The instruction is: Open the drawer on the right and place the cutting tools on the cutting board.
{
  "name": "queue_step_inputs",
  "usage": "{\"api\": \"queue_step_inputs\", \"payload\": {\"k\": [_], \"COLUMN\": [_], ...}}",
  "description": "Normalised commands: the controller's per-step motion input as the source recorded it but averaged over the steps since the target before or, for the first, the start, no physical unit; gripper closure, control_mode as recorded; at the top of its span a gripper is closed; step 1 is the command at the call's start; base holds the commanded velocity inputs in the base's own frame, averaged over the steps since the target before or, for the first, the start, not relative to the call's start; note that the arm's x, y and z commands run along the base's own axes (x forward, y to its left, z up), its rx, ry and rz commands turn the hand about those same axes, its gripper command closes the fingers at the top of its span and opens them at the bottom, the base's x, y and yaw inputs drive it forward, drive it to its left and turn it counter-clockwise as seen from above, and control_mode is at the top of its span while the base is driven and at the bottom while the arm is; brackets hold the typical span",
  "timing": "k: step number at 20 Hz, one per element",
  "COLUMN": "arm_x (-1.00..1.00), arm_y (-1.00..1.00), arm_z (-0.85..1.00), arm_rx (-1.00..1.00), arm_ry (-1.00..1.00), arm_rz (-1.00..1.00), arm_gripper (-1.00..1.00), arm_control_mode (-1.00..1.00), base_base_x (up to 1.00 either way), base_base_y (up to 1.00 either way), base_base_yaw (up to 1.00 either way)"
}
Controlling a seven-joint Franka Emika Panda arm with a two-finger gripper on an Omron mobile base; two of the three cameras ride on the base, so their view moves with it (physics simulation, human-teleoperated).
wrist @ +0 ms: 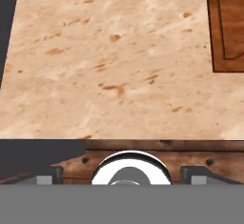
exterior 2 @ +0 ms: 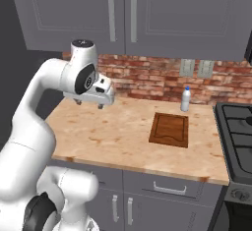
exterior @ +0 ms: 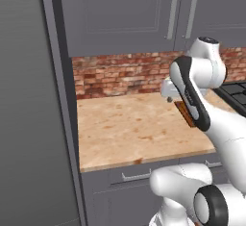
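Observation:
The dark reddish-brown cutting board (exterior 2: 170,129) lies flat on the pale wooden countertop (exterior 2: 113,131) with nothing on it. Its edge shows behind my arm (exterior: 185,113) and at the upper right of the hand view (wrist: 228,27). My gripper (exterior 2: 88,104) hangs above the counter, well left of the board, fingers pointing down, open and holding nothing. Its tips stand wide apart in the hand view (wrist: 121,173). The drawer (exterior 2: 170,187) under the board is shut, its silver handle also showing in the left base view (exterior: 211,163). The cutting tools are out of view.
A small white bottle (exterior 2: 185,100) stands by the brick wall behind the board. A black stove (exterior 2: 238,136) borders the counter on the right. A smaller drawer front (exterior: 136,175) sits further left. Upper cabinets (exterior 2: 123,14) hang overhead; a tall grey panel (exterior: 29,100) bounds the left.

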Motion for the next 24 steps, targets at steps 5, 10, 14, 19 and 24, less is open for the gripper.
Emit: {"api": "queue_step_inputs", "payload": {"k": [5, 10, 14, 19, 24], "arm_x": [-1.0, -0.89, -0.4, -0.24, -0.04], "arm_y": [-1.0, -1.0, -0.85, -0.85, -0.75], "arm_z": [-0.63, -0.5, -0.37, -0.41, -0.45], "arm_rx": [0.21, 0.17, 0.11, 0.11, 0.12], "arm_ry": [0.0, 0.0, 0.0, 0.0, 0.0], "arm_rz": [-0.22, -0.31, -0.28, -0.28, -0.21], "arm_gripper": [-1.0, -1.0, -1.0, -1.0, -1.0], "arm_control_mode": [-1.0, -1.0, -1.0, -1.0, -1.0], "base_base_x": [0.0, 0.0, 0.0, 0.0, 0.0], "base_base_y": [0.0, 0.0, 0.0, 0.0, 0.0], "base_base_yaw": [0.0, 0.0, 0.0, 0.0, 0.0]}}
